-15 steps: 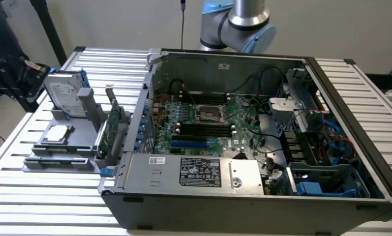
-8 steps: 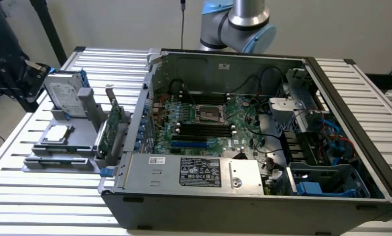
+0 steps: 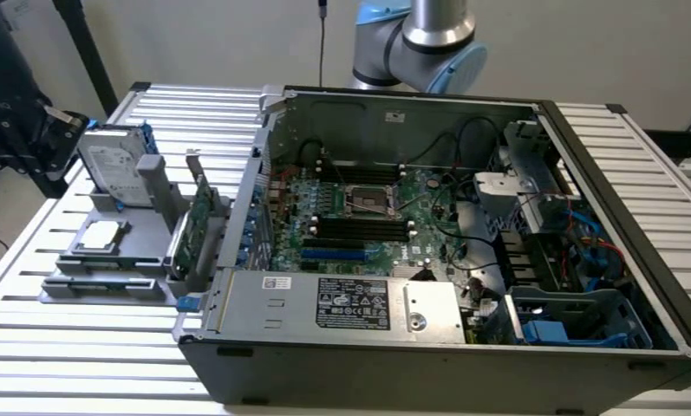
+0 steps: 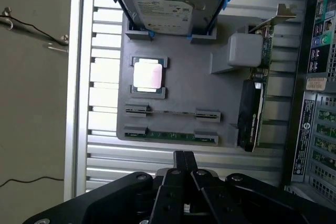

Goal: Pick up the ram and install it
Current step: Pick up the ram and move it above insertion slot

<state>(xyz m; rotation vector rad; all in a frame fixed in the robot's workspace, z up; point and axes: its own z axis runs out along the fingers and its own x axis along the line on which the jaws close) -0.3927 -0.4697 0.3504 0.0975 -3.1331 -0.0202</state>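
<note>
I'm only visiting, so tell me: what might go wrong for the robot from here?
1. The ram is a thin strip in the grey holder. The gripper is shut and holds nothing, so a slightly off grasp may slip or tilt it.
2. A second thin strip lies close beside it and might get bumped or taken by mistake.
3. The black slots sit low inside the computer case, so the arm might knock a wall.
</note>
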